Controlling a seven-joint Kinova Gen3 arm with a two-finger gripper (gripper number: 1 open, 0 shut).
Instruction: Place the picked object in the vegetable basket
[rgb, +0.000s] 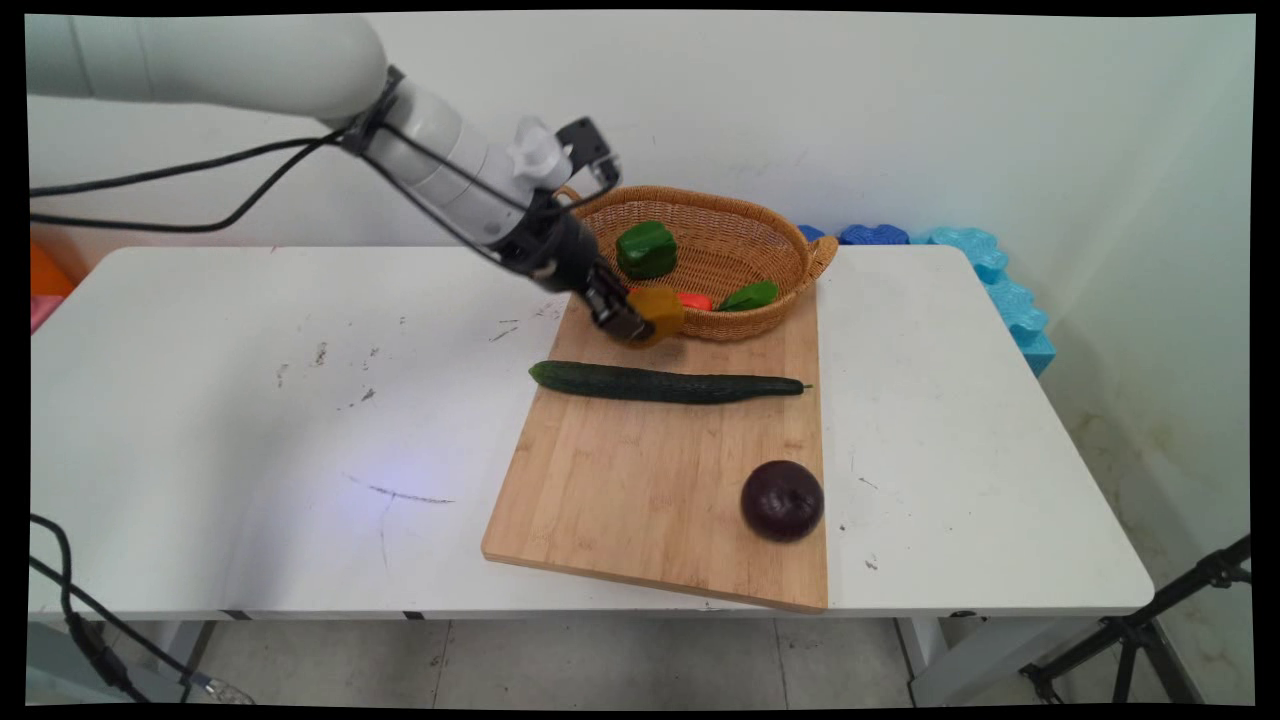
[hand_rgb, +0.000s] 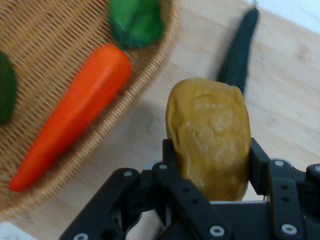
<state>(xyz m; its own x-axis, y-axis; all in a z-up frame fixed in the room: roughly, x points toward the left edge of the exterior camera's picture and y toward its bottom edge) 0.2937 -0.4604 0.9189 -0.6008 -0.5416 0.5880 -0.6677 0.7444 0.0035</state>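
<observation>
Table (rgb: 250, 420): white and scuffed, carrying the board and basket.
Cutting board (rgb: 640, 480): lying lengthwise from the near edge toward the wall, its far end tucking under the basket.
Basket (rgb: 790, 262): woven wicker, sitting at the board's far end; it is holding a green pepper (rgb: 646, 249), a carrot (hand_rgb: 75, 115) and a smaller green vegetable (rgb: 750, 295).
Cucumber (rgb: 665, 384): lying crosswise on the board, long axis running left to right, just nearer the camera than the gripper.
Onion (rgb: 782, 500): dark purple, resting near the board's near right corner, well apart from the arm.
Gripper (rgb: 640, 318): reaching in from the upper left and slanting down, hanging well above the board between basket rim and cucumber; its fingers are clamping the potato from both sides.
Potato (hand_rgb: 209, 135): yellowish-brown, standing lengthwise out of the jaws, its free end pointing away from the hand. The basket wall is lying just beside it, to the left in the hand view; the cucumber is lying beyond, further along the board.
</observation>
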